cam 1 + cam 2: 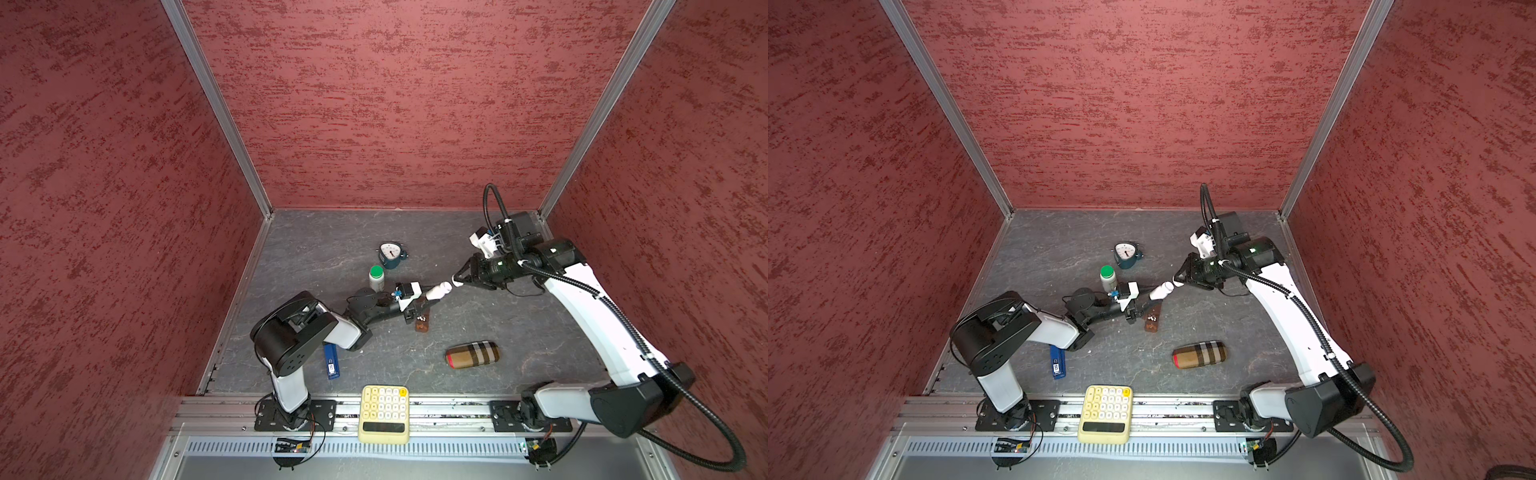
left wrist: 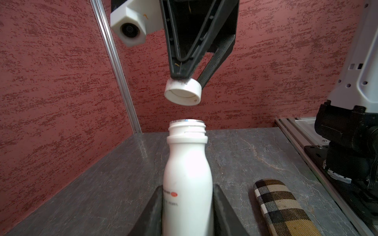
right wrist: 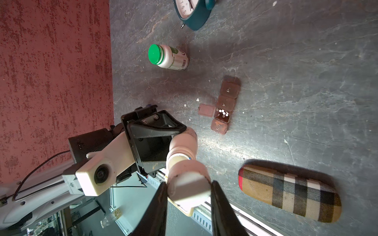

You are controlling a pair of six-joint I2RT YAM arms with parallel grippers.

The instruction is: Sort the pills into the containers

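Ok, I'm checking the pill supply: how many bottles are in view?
2. A white bottle is held in the left gripper, its cap in the right gripper; a green-capped bottle stands on the table beside the clock. None seems hidden.

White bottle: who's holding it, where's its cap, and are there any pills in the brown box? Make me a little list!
white bottle: held in the left gripper, neck open
cap: off the bottle, held in the right gripper, not touching the neck
containers: one lid flipped open, the other three shut
pills: several small white ones in the open compartment
green-capped bottle: standing by itself, cap on
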